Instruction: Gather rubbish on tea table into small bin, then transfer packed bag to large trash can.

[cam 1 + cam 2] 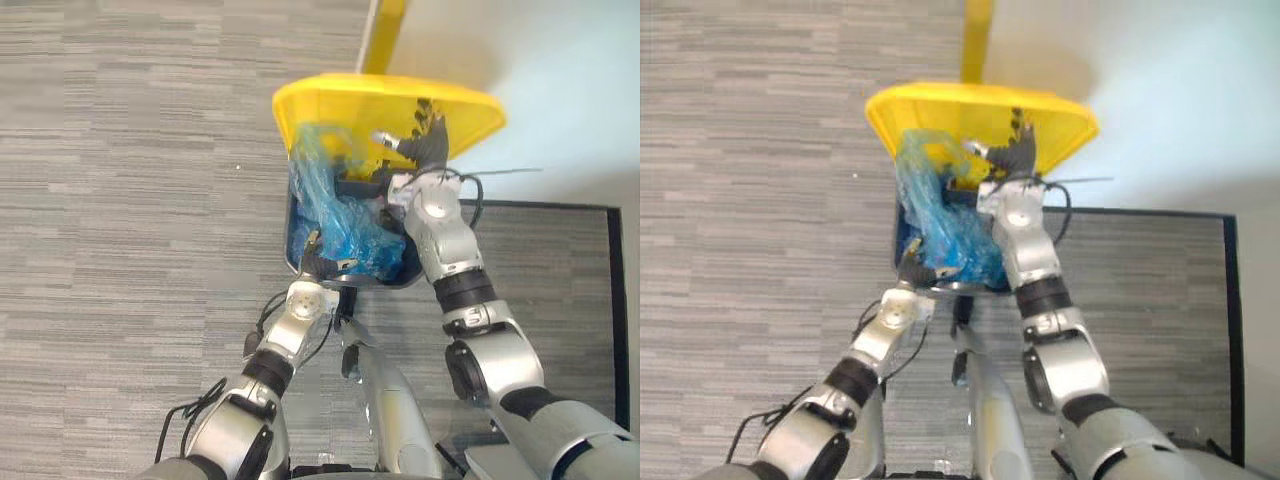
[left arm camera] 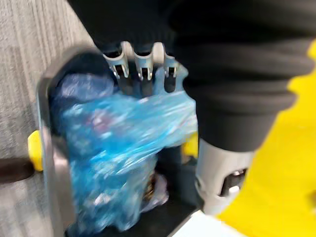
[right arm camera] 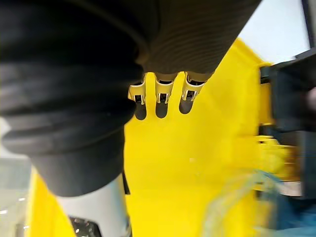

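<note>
You're looking down into the large trash can (image 1: 291, 232), which stands on the grey carpet (image 1: 120, 200) right in front of you with its yellow lid (image 1: 465, 110) swung up and open on the far side. The blue plastic bag (image 1: 335, 215) is already in the can. Its crumpled bulk fills the opening, and its top rises above the rim towards the lid's left corner.

Your right hand (image 1: 425, 145) reaches over the can on the right side. Its fingers (image 3: 161, 96) are straight and spread flat against the inner face of the lid, and it holds nothing. Your right wrist view shows yellow plastic just past the fingertips.

Your left hand (image 1: 318, 268) sits at the near rim of the can, at the bottom edge of the bag. In your left wrist view the fingers (image 2: 144, 79) run straight out and their dark tips meet the blue plastic. The hand is spread open and does not pinch the bag, only touches it.
</note>
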`<state>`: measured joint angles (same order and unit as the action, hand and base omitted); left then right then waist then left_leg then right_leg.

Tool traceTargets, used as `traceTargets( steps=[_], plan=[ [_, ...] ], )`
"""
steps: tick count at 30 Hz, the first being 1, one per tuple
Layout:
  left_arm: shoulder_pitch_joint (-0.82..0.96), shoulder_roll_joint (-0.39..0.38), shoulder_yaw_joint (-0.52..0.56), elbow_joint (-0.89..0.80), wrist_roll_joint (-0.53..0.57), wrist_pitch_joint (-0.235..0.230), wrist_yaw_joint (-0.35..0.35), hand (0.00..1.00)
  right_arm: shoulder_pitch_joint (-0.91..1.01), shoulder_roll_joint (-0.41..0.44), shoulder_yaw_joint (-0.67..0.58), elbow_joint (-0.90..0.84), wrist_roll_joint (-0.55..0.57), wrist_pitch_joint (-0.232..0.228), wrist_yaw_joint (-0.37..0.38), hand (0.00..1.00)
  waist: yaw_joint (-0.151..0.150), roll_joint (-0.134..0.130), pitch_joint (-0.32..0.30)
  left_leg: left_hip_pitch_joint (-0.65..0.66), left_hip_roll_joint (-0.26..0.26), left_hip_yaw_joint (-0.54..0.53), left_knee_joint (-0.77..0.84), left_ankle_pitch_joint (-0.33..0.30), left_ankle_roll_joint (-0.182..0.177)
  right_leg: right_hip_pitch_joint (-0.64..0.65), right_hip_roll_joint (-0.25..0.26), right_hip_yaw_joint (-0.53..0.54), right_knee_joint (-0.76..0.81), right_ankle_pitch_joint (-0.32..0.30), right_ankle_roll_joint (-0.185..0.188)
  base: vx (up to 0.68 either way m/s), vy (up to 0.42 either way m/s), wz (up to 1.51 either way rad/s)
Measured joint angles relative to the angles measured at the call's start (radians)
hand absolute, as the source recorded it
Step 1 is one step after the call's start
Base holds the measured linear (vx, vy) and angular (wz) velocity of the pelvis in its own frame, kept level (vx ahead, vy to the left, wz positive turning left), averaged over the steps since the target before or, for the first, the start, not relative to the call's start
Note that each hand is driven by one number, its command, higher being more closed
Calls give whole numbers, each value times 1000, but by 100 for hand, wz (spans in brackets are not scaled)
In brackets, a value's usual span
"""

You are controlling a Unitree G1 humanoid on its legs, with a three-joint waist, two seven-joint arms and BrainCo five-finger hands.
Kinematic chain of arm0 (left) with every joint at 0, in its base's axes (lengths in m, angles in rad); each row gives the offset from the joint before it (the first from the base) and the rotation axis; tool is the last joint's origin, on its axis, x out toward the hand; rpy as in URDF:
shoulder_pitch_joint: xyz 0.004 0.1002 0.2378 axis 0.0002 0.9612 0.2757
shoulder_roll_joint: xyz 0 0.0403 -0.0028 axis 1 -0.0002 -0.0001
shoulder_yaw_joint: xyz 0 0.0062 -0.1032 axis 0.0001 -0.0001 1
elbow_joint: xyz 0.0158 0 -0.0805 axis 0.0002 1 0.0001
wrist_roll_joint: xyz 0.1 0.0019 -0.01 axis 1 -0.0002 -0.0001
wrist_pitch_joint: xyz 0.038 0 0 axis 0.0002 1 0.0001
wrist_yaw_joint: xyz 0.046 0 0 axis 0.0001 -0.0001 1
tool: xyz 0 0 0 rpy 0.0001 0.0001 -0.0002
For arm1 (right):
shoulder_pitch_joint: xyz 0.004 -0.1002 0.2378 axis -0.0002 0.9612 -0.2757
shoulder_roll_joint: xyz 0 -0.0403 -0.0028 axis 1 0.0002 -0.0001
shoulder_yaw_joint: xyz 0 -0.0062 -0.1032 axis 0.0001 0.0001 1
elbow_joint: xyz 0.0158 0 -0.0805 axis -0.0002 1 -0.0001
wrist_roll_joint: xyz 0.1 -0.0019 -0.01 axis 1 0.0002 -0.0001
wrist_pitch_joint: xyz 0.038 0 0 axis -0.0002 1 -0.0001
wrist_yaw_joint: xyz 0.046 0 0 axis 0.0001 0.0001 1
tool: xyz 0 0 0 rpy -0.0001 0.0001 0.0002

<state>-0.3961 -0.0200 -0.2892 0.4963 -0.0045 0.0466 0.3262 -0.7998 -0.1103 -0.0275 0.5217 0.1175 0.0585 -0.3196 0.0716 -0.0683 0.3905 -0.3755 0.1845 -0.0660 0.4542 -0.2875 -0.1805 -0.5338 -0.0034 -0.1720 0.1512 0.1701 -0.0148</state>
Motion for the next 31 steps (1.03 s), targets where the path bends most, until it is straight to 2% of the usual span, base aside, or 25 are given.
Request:
traceTargets(
  steps=[4,7,10,11,12,13,14,15,17,18,19,20,21,22,23,24,27,31],
  plan=[
    [187,33,28,-96,-39,-22,-42,0,157,20,-22,-3,-33,1,22,0,23,2,-50,75,-5,3,-34,0,2,55,-4,4,5,-20,18,82,42,0],
    [305,35,115,-89,-76,-28,-84,0,300,37,-31,-26,-46,1,43,0,28,3,-81,146,-13,5,-59,-4,9,103,-14,7,35,-47,22,101,57,2],
    [390,28,256,13,-78,-33,-94,0,450,75,-27,-79,-83,-2,59,0,40,1,-111,202,-30,44,-67,-13,25,127,-28,31,57,-56,35,75,68,-22],
    [402,28,319,84,-78,-27,-94,0,511,84,-17,-81,-104,-3,74,0,38,3,-114,230,-43,55,-65,-13,25,142,-43,40,73,-56,57,9,133,-22],
    [405,27,370,139,-77,-10,-94,0,581,92,-16,-84,-121,-3,88,0,32,-3,-124,247,-62,63,-67,-5,39,149,-61,62,77,-32,136,0,118,-15],
    [407,24,385,155,-77,-7,-94,0,602,94,-16,-84,-122,-2,92,0,32,-2,-131,247,-61,67,-74,6,56,150,-60,70,63,-11,169,-53,54,-21],
    [421,13,426,188,-76,0,-94,0,647,100,-17,-85,-129,-1,106,0,34,12,-150,257,-34,97,-114,24,61,146,-60,73,79,4,186,-78,29,-10],
    [430,10,456,222,-73,10,-91,0,724,117,-18,-81,-154,-6,116,0,20,11,-158,312,-40,97,-177,70,60,136,-92,62,375,-169,68,-66,31,-4],
    [455,7,457,233,-56,13,-92,0,784,128,-21,-48,-166,-16,127,0,15,12,-180,329,-40,93,-209,94,57,157,-120,58,523,-263,63,-36,-26,14],
    [471,8,464,248,-35,15,-93,0,830,151,-49,25,-200,-23,133,0,15,-5,-220,326,-38,91,-222,109,50,195,-156,51,599,-324,65,-43,-78,11],
    [471,9,471,253,-31,15,-92,0,845,160,-61,63,-208,-22,134,0,15,-13,-233,327,-37,91,-227,114,44,218,-173,52,603,-344,67,-69,-188,1],
    [467,10,484,266,-25,19,-93,0,864,170,-83,144,-230,-21,134,0,15,-29,-251,330,-38,98,-233,123,29,252,-186,42,544,-382,98,-75,-163,-48],
    [445,-2,509,316,-23,30,-93,0,871,177,-148,251,-240,-16,125,0,26,-23,-281,339,-29,123,-273,132,34,315,-134,22,352,-396,96,-86,-181,-65],
    [441,-5,510,325,-23,31,-92,0,868,177,-167,271,-240,-12,117,0,28,-22,-289,336,-33,135,-275,132,43,341,-121,26,270,-406,80,-60,-75,-94],
    [431,-22,515,345,-23,33,-91,0,857,162,-193,312,-239,-8,109,0,31,16,-290,328,-19,143,-275,132,49,359,-93,25,190,-383,68,-118,33,-100],
    [422,-42,527,356,-28,32,-91,0,864,151,-220,358,-239,3,102,0,29,35,-303,328,-21,169,-301,148,70,357,-91,12,130,-345,72,-138,50,-91],
    [408,-42,541,398,-39,31,-90,0,870,141,-272,399,-236,23,100,0,-2,27,-308,362,-21,189,-348,158,73,368,-79,26,104,-298,72,-130,-9,-34],
    [418,-42,568,412,-39,30,-90,0,874,142,-306,415,-234,28,101,0,-10,28,-320,378,-33,196,-387,174,82,391,-76,45,35,-254,81,-33,33,-8]
  ],
)
